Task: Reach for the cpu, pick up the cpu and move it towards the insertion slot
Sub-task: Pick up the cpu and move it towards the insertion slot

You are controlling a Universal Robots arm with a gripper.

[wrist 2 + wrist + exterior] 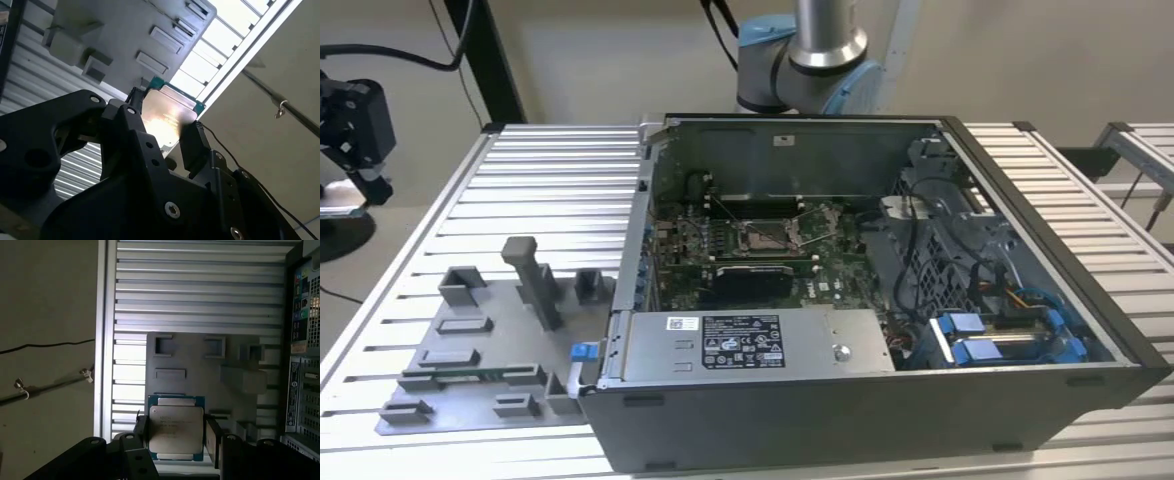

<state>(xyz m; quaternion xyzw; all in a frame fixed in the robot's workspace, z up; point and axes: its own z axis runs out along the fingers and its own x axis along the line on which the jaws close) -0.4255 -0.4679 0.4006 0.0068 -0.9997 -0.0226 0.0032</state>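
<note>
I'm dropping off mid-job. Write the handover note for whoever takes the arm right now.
Hand: shut on the cpu, a finger on each of two opposite edges.
Cpu: held clear of the grey tray, which lies beyond it in both wrist views.
Insertion slot: inside the open computer case, dark centre bare. The tray sits to the exterior view's left of the case.
Done: reach and pickup.
Left: the cpu is not yet at the slot.
</note>
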